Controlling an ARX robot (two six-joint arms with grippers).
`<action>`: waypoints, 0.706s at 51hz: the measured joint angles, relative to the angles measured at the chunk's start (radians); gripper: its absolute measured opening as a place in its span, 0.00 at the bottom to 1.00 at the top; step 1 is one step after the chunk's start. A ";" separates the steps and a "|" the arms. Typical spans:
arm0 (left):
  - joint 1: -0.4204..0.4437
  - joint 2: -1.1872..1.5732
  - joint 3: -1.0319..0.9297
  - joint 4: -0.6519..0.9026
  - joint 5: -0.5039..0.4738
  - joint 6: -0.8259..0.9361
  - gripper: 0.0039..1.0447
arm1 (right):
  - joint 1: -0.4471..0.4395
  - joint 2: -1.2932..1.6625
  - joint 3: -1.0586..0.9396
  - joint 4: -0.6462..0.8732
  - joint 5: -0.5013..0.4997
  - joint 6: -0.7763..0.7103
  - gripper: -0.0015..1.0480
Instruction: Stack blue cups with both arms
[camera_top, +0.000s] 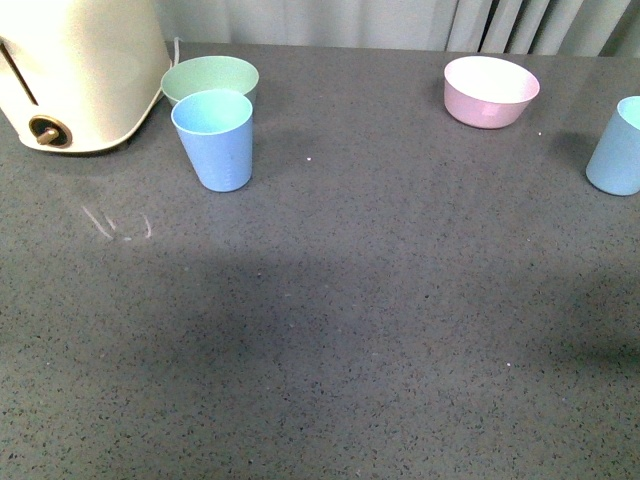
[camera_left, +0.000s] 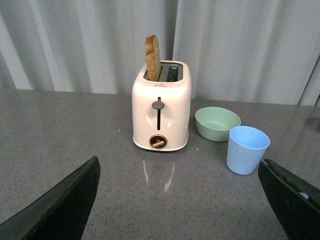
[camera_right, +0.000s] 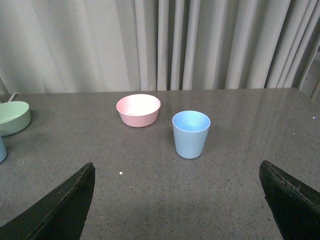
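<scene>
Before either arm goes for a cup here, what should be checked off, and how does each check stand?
1. Left cup upright, mouth up: ok.
2. Right cup upright, standing apart from the pink bowl: ok.
3. Both cups empty: ok.
4. Left jaws open, holding nothing: ok.
5. Right jaws open, holding nothing: ok.
6. Gap between the left cup and the green bowl close behind it: cannot tell.
</scene>
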 joint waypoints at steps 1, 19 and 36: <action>0.000 0.000 0.000 0.000 0.000 0.000 0.92 | 0.000 0.000 0.000 0.000 0.000 0.000 0.91; 0.000 0.000 0.000 0.000 0.000 0.000 0.92 | 0.000 0.000 0.000 0.000 0.000 0.000 0.91; -0.013 0.108 0.074 -0.185 0.000 -0.073 0.92 | 0.000 0.000 0.000 0.000 0.000 0.000 0.91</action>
